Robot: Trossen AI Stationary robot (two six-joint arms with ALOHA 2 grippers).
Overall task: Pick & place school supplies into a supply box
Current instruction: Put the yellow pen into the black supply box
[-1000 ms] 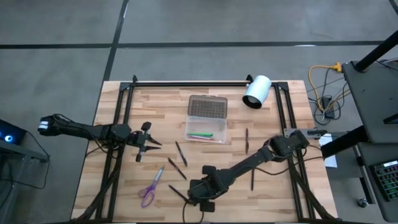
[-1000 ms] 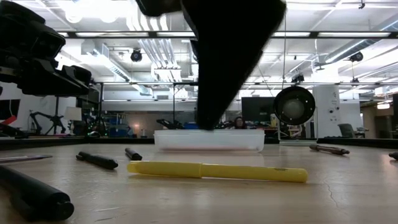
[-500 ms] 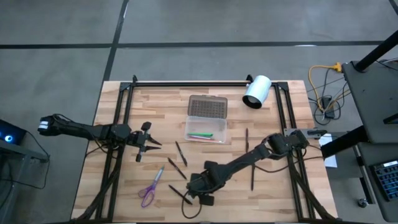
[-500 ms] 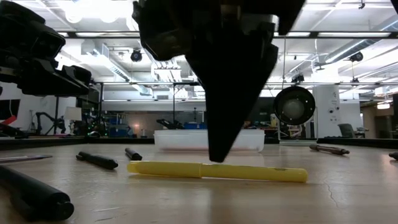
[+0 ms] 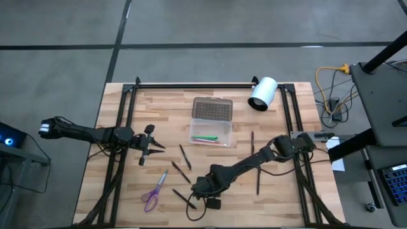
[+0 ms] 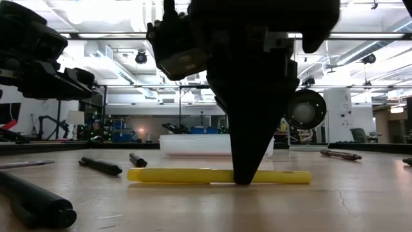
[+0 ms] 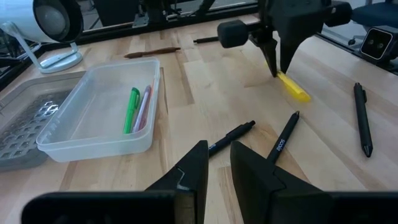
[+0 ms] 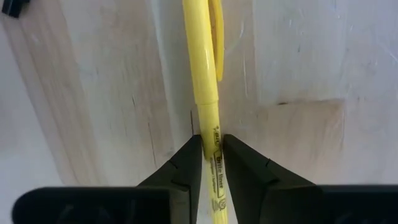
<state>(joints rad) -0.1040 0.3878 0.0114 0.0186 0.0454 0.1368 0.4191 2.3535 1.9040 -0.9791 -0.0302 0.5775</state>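
1. On the table (image 5: 127, 191), at centre, the box (image 5: 211, 131) stands open, its dotted lid (image 5: 212, 108) folded back toward 12 o'clock; a green pen (image 7: 131, 109) and a lilac pen (image 7: 144, 107) lie inside.
2. White lamp (image 5: 262, 93): at 2 o'clock from the box, near the table's far edge.
3. Right arm: reaches from 3 o'clock across the table toward 6 o'clock of the box. Right gripper (image 8: 210, 152) points down at the table, its fingers closed on the yellow pen (image 8: 201, 74), which lies flat on the wood.
4. Left arm: at 9 o'clock, its left gripper (image 5: 152, 147) above the table, well apart from the box. In its wrist view the fingers stand a little apart with nothing between them.
5. Scissors (image 5: 153, 193): purple-handled, at 7 o'clock from the box, near the front edge.
6. Loose pens: two dark pens (image 5: 181, 162) between the left gripper and the right gripper; a brown pencil (image 5: 252, 143) at 4 o'clock from the box.
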